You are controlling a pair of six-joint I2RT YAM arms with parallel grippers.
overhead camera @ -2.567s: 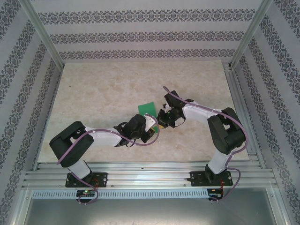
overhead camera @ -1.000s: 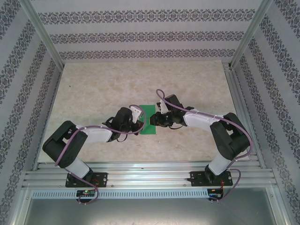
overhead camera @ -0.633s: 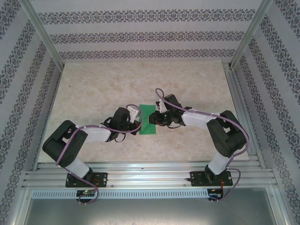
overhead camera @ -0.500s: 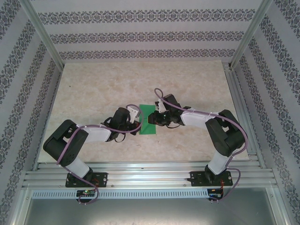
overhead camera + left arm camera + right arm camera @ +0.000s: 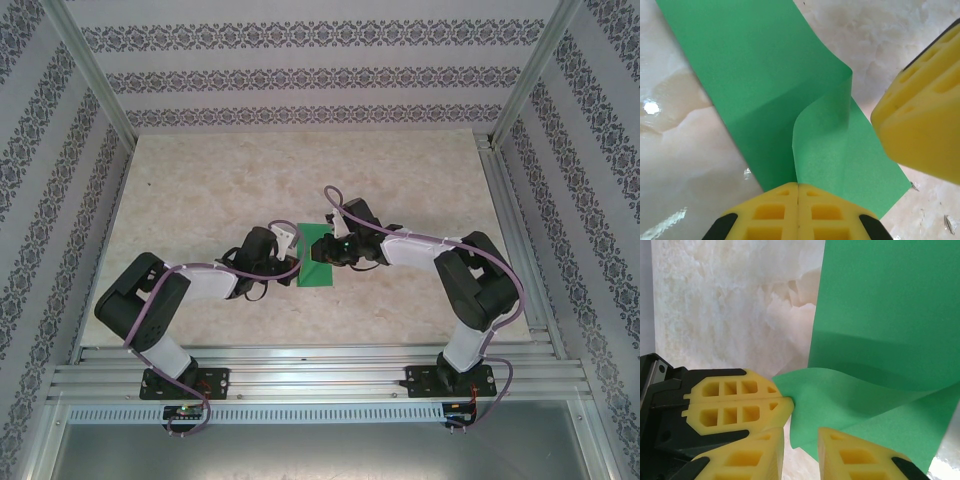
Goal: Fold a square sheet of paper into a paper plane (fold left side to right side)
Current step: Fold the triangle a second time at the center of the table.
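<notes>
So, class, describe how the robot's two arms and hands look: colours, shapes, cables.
The left arm and right arm have white links between bulky black joints, each trailed by a looping purple cable. The left hand and right hand carry blocky yellow fingers with a grid of square pockets, set on black bases.

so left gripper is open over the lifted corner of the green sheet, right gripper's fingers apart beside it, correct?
No: the left gripper is shut, pinching the lifted corner of the green sheet, per the left wrist view. The right gripper has its fingers apart beside it.
</notes>
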